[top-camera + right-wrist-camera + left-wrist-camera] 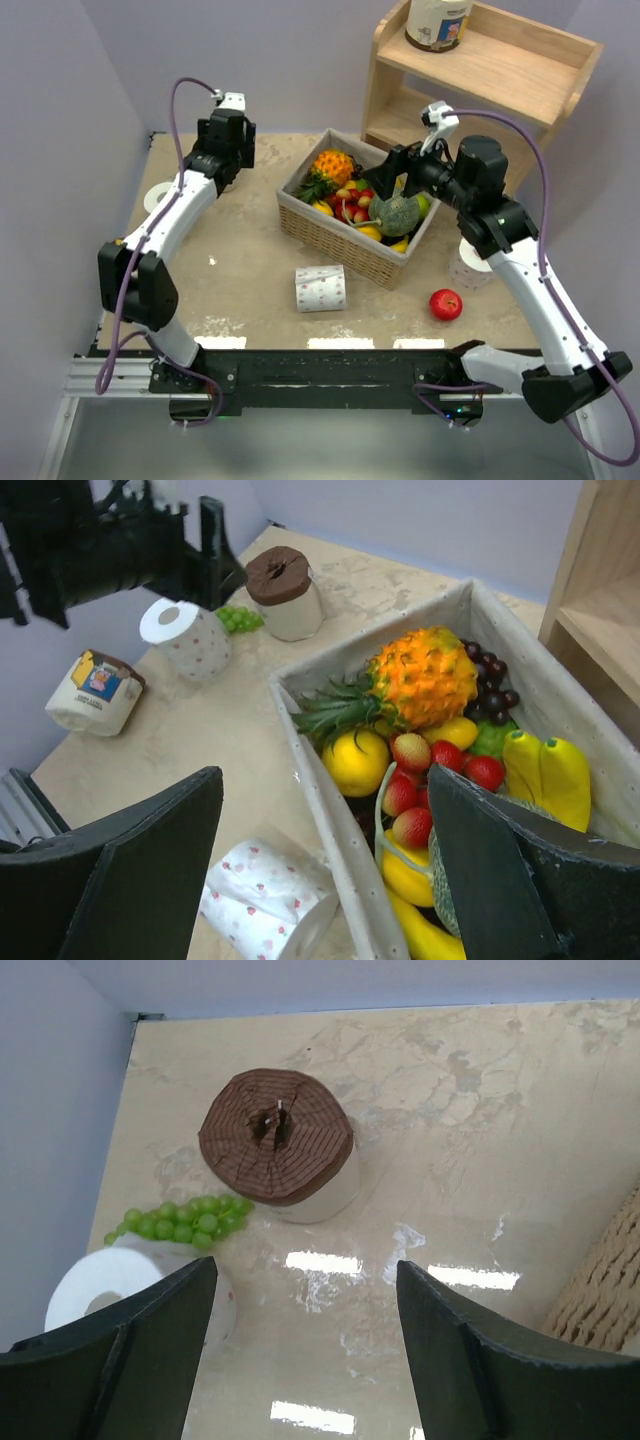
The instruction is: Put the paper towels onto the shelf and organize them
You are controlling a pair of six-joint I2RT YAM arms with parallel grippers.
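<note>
Seen from above, the left arm (168, 213) bends at a raised elbow near the table's left edge and stretches forward toward the far left corner. Its left gripper (305, 1355) points down at the table (240, 265), fingers spread wide with nothing between them. Just ahead of it stands an upright brown-capped wrapped roll (280, 1150). A bunch of green grapes (180, 1222) lies just beside that roll's base, and a bare white roll (105, 1295) stands next to the grapes, partly behind the left finger. A label-wrapped roll (95, 692) lies on its side nearby, close to the table's left edge. The right arm (530, 290) rises from its base at the near right, folds at the elbow and reaches leftward. The right gripper (320, 875) hangs over the wicker basket (335, 240) of fruit, jaws wide apart and empty, with a green melon below. A dotted roll (320, 288) lies on its side just in front of the basket. Another bare roll (468, 265) stands beneath the right forearm, near a red apple (446, 304). The wooden shelf (500, 75) sits at the far right corner, with a cream-wrapped roll (438, 22) upright on its top tier.
</note>
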